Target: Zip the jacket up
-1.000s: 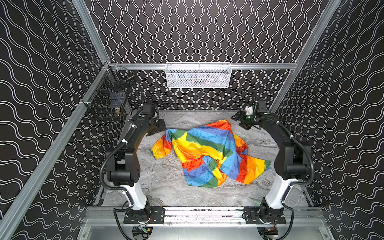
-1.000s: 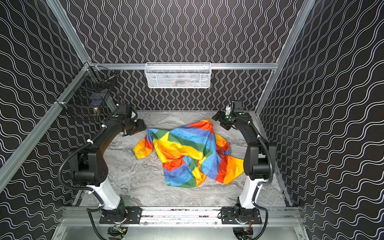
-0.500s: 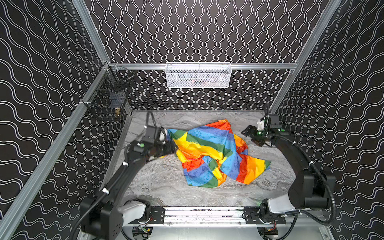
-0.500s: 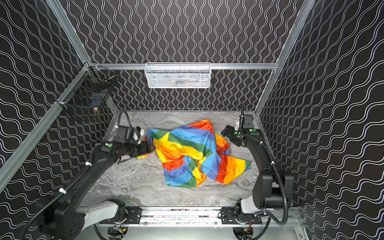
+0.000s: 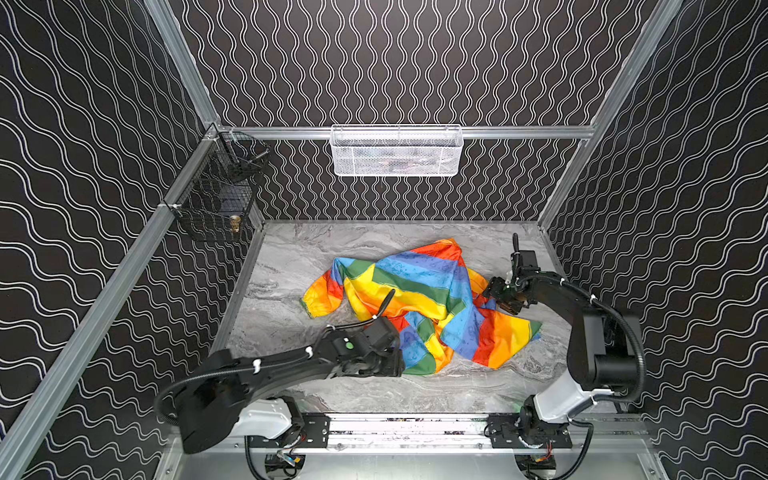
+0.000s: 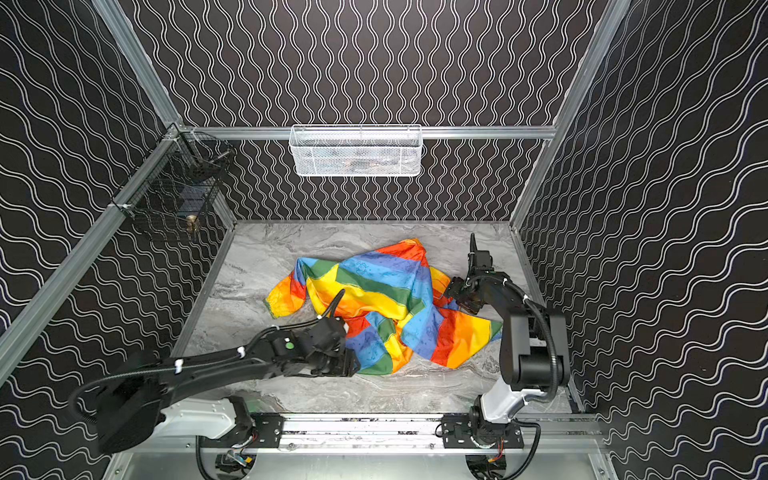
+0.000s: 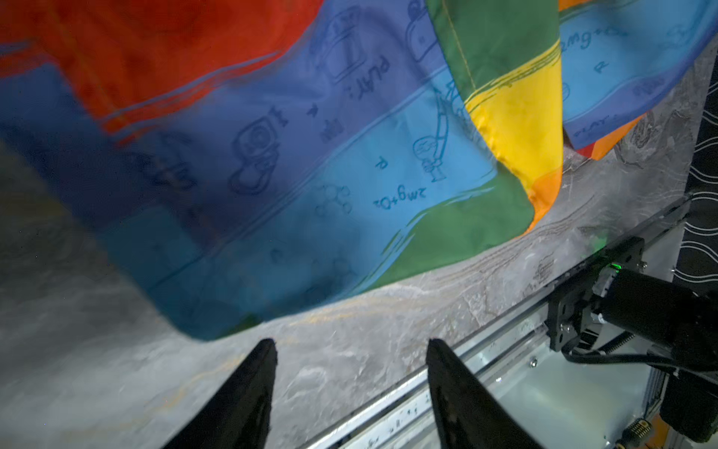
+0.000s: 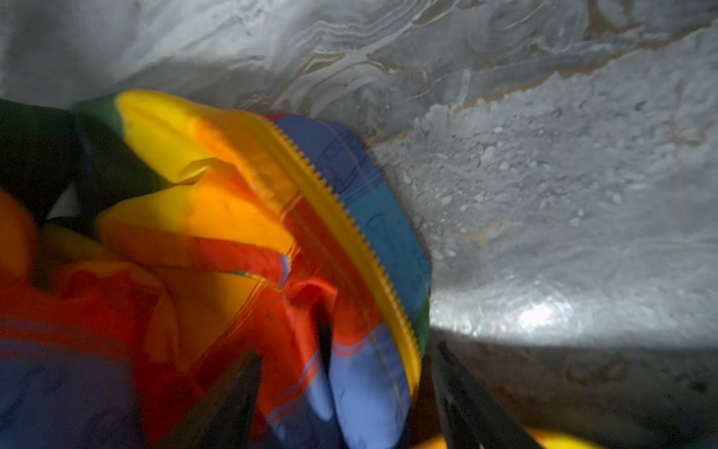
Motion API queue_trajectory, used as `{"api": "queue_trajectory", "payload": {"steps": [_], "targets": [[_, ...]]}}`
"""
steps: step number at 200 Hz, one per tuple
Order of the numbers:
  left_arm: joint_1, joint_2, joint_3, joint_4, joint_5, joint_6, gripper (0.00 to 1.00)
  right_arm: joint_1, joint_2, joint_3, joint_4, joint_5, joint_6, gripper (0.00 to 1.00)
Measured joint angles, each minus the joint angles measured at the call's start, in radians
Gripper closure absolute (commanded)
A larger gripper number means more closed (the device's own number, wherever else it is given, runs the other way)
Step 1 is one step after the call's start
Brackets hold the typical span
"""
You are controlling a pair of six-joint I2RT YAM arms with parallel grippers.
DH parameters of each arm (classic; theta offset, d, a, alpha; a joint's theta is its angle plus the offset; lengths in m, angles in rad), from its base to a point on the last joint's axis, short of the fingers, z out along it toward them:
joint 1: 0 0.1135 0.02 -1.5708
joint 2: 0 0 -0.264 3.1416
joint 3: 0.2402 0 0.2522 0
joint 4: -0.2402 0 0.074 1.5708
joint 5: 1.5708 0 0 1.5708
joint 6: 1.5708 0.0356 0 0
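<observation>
The jacket lies crumpled in rainbow stripes on the grey marbled table in both top views. My left gripper is low at the jacket's front left edge. In the left wrist view it stands open over bare table, with the blue and green cloth just beyond its tips. My right gripper is at the jacket's right side. In the right wrist view it is open and straddles a fold of red and blue cloth edged by the yellow zipper band.
A white mesh basket hangs on the back wall and a black wire basket on the left rail. The metal front rail carries both arm bases; the right arm's base shows in the left wrist view.
Both arms came forward from the table's back corners. The left gripper swung to the jacket's front left edge, and the right one dropped onto its right side. The jacket barely shifted.
</observation>
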Motion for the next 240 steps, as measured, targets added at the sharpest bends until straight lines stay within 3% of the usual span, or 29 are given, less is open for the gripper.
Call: {"api": "queue_trajectory", "payload": {"steps": [24,63,95,132,163,194,240], "targets": [[-0.010,0.079,-0.008,0.078,0.001,-0.020,0.38,0.000,0.027,-0.022,0.034,0.006,-0.003,0.49],[-0.001,0.117,-0.062,0.176,0.006,-0.048,0.68,0.001,0.016,-0.102,0.107,-0.037,-0.002,0.70],[0.067,0.106,-0.118,0.248,0.034,-0.056,0.85,0.025,-0.012,-0.173,0.179,-0.098,0.010,0.85],[0.204,0.116,-0.135,0.276,0.072,-0.026,0.95,0.136,-0.050,-0.229,0.212,-0.132,0.055,0.88],[0.374,0.150,-0.108,0.278,0.120,0.047,0.96,0.261,-0.098,-0.267,0.214,-0.131,0.113,0.89],[0.528,0.223,-0.015,0.224,0.154,0.134,0.97,0.423,-0.126,-0.277,0.226,-0.123,0.192,0.89],[0.684,0.389,0.168,0.187,0.217,0.218,0.97,0.674,-0.096,-0.243,0.274,-0.107,0.322,0.90]]}}
